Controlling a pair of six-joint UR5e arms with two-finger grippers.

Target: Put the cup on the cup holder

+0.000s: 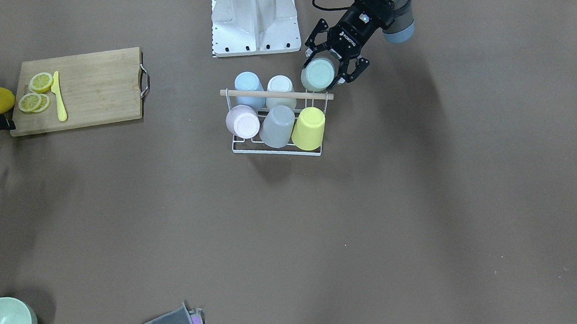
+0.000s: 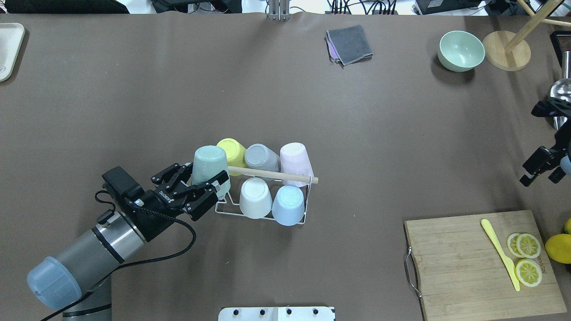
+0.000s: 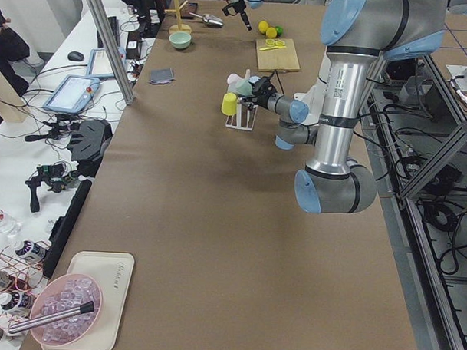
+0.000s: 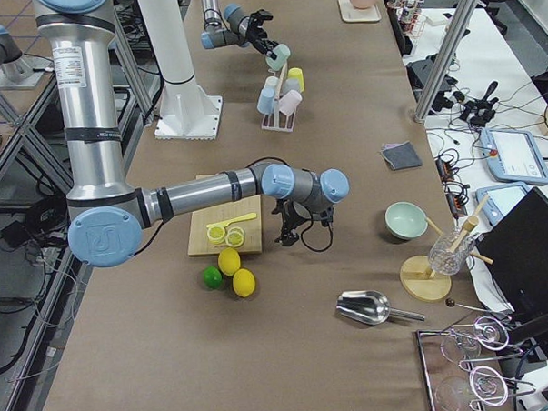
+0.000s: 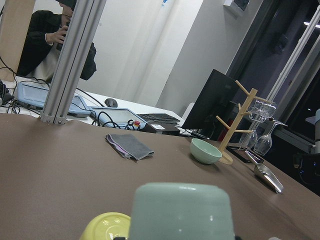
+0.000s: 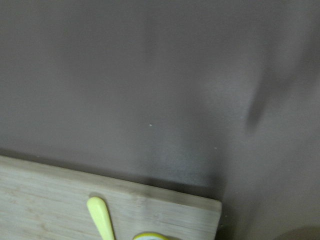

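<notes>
Since the rack's (image 2: 267,174) 8 o'clock corner is free, left fingers (image 2: 206,196) release the green cup (image 2: 209,165) inverted there. Empty, right fingers (image 2: 540,161) gape.

The left arm (image 2: 100,247) reaches forward low over the tabletop (image 2: 312,98), wrist nearly level. The left end effector (image 2: 206,174) has its fingers opening on either side of a pale green cup (image 2: 209,159). The right arm (image 4: 201,192) stretches far out sideways, and the right end effector (image 2: 537,142) has its jaws spread wide apart.
</notes>
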